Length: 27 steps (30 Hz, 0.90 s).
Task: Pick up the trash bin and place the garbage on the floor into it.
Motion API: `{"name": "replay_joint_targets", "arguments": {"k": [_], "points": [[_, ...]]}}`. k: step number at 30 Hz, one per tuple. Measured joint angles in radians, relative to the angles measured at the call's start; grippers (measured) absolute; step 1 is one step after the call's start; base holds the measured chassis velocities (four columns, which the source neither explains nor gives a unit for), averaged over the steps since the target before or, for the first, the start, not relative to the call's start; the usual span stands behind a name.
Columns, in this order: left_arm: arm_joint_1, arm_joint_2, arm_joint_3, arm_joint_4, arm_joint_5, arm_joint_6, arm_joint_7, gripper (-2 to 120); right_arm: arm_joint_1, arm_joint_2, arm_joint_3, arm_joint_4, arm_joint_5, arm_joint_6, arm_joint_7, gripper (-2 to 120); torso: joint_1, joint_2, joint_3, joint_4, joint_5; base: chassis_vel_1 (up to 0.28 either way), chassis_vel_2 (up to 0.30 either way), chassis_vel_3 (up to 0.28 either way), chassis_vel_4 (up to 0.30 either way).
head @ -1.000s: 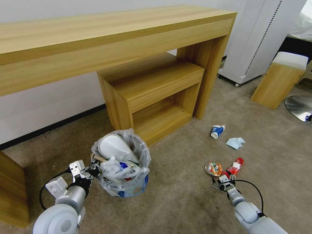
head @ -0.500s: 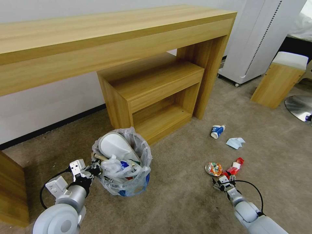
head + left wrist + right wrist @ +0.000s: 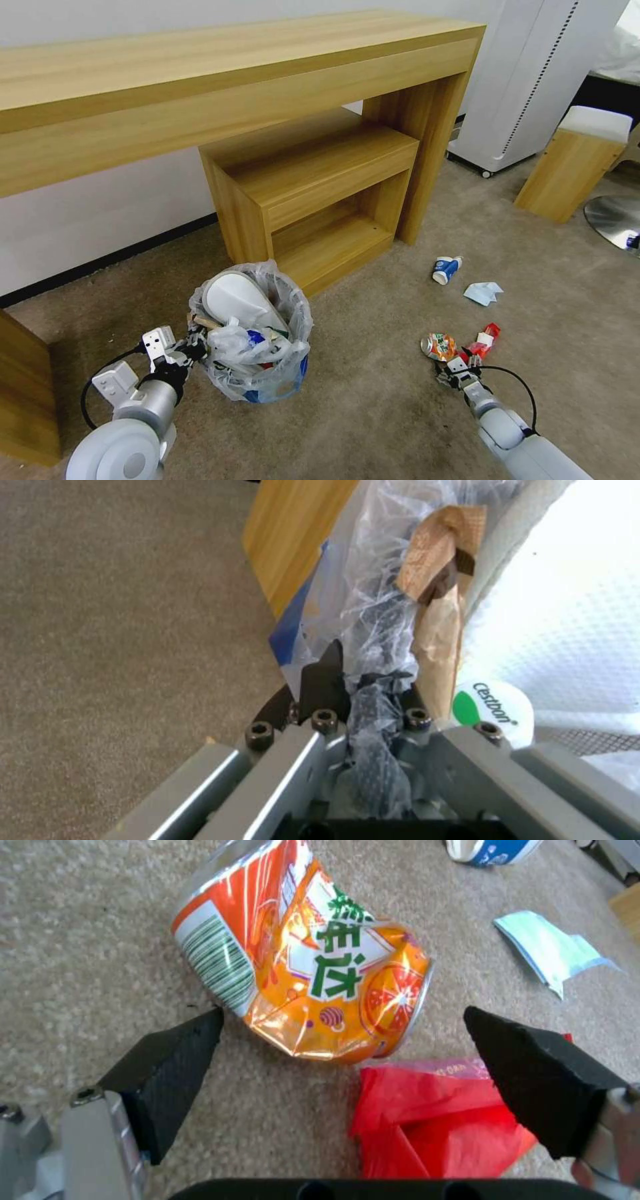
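The trash bin (image 3: 257, 373), lined with a crinkly clear bag and stuffed with a white slipper (image 3: 237, 303) and other litter, stands on the beige floor (image 3: 373, 413). At the bin's left rim my left gripper (image 3: 195, 347) is shut on the bag and rim; in the left wrist view the left gripper (image 3: 367, 695) pinches crumpled plastic. My right gripper (image 3: 457, 369) hangs open just short of the crushed orange can (image 3: 438, 347). In the right wrist view the right gripper (image 3: 341, 1015) straddles the can (image 3: 307, 970), with the red wrapper (image 3: 433, 1120) beside it.
A blue-white cup (image 3: 445, 269) and a light-blue face mask lie farther off on the carpet. A long wooden desk (image 3: 200, 73) with a low shelf unit (image 3: 313, 187) stands behind the bin. A white appliance (image 3: 533, 80), a stool (image 3: 573, 167) and a chair base (image 3: 617, 220) are at the right.
My right gripper has edged forward toward the crushed can, still open. The left gripper and the bin have barely moved.
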Motion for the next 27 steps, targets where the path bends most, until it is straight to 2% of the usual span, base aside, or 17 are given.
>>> {"name": "replay_joint_targets", "arguments": {"k": [27], "points": [[-0.005,-0.001,0.001,-0.003,-0.006,0.0,-0.001,1,0.07,0.046,-0.029,-0.095,-0.032,0.021,-0.009,92,0.0,0.0,0.0,0.0,0.0,0.0,0.0,0.0,0.0]]}}
